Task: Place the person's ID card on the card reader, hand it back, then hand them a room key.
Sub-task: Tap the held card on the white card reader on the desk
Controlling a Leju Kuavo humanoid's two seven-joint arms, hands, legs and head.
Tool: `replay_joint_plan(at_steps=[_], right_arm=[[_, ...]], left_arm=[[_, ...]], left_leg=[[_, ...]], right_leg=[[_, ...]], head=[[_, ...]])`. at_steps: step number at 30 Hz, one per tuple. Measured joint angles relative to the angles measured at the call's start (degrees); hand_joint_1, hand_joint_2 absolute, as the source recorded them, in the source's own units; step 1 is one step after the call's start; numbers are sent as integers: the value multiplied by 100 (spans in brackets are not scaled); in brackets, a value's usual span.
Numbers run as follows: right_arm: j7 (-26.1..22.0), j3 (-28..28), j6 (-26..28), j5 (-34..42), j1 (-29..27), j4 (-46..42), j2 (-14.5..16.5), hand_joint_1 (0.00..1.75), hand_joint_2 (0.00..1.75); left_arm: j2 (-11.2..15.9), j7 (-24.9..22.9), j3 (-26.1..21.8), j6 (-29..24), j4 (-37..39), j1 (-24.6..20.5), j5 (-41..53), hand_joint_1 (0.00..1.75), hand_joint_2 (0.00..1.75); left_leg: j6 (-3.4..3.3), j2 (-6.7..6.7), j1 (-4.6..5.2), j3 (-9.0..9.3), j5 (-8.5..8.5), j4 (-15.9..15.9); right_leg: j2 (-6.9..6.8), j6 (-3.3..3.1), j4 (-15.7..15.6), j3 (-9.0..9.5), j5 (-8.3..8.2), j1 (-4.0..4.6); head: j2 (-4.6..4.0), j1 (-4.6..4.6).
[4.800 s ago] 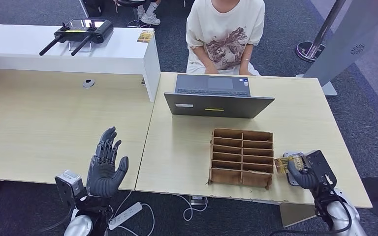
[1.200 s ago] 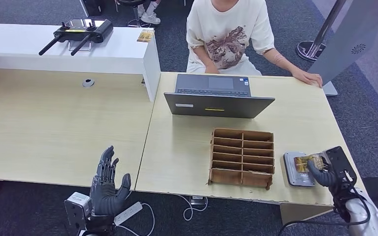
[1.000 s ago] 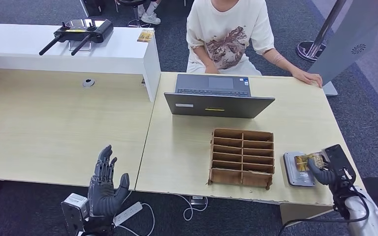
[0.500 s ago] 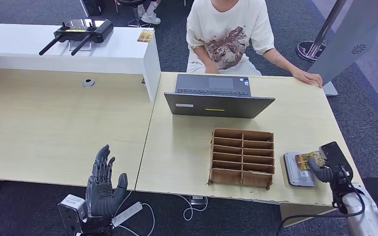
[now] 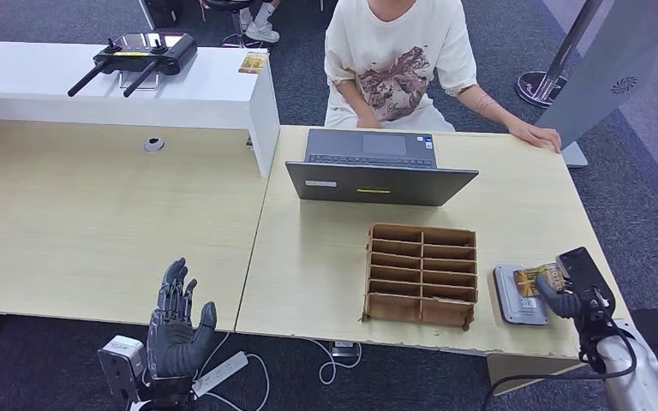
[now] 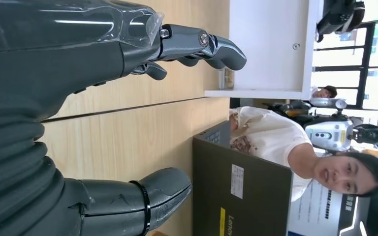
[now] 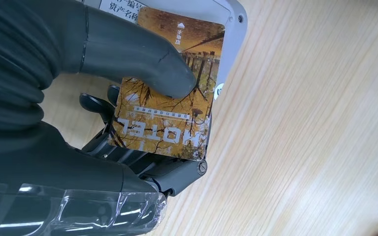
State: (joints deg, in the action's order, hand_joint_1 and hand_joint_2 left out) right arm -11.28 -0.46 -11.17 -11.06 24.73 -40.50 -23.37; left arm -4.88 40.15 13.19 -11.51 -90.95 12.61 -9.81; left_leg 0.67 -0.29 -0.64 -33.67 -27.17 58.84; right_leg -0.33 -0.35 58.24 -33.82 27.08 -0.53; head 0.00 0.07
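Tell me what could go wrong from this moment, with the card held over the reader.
1. The right hand pinches the card only by thumb and fingers near one end, so it might slip or tilt as it is lifted.
2. The reader sits close to the table's front right edge; a push from the hand could shift it toward that edge.
3. The person's hand rests far across the table, so the return may need a long reach.

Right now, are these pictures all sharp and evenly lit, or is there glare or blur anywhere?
Head view: even, soft light, sharp across the pale wooden desk. Left wrist view: bright windows behind wash out the background; glare streaks the dark grey left hand. Right wrist view: the yellow autumn-print card is crisp, pinched by the right hand.
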Motion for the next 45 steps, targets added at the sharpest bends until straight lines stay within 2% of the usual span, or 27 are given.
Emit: replay_joint_plan(at_steps=[22, 37, 45], right_arm=[[18, 0, 23, -157, 12, 83, -21, 175, 175], [209, 32, 416, -667, 71, 186, -26, 175, 175], [169, 52, 348, -639, 80, 185, -40, 175, 175]], left_arm=[[-126, 0, -223, 28, 234, 0, 122, 0, 175], [-142, 0, -285, 8, 238, 0, 157, 0, 175], [-142, 0, -285, 8, 238, -1, 160, 0, 175]], left_leg=[[0, -1, 0, -1, 0, 0], [0, -1, 0, 1, 0, 0], [0, 0, 1, 2, 0, 0]], right_leg=[[-1, 0, -1, 0, 0, 0], [-1, 0, -1, 2, 0, 0], [0, 0, -1, 2, 0, 0]], head=[[0, 1], [0, 1], [0, 2]])
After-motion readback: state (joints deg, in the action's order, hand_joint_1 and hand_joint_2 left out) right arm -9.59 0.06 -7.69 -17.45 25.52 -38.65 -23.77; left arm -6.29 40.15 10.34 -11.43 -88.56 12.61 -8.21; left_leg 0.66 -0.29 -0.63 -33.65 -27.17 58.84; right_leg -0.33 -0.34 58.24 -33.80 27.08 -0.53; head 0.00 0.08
